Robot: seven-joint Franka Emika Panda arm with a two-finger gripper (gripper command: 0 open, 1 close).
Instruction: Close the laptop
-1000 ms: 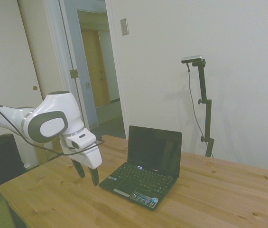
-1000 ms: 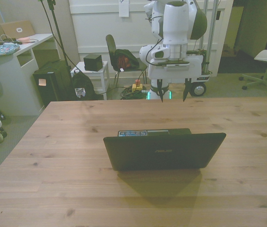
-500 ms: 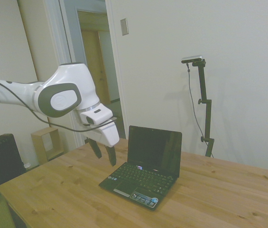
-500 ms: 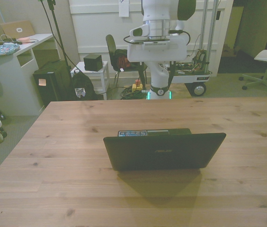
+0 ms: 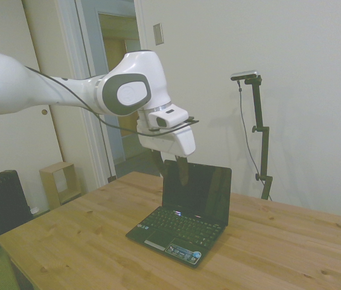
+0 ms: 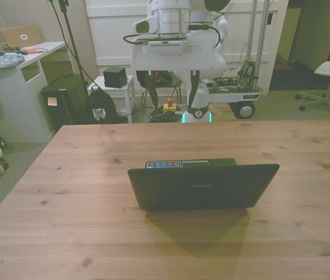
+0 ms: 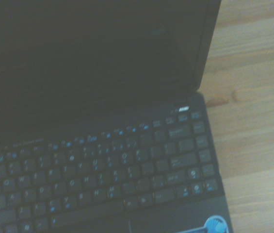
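Fingers apart, holding nothing; gripper hangs in the air at mid-frame of the side view, just by the upper left corner of the netbook's screen, no contact visible. White arm comes in from the side view's left. Netbook stands open at the middle of the wooden table, screen dark and upright. Blue sticker on the palm rest.
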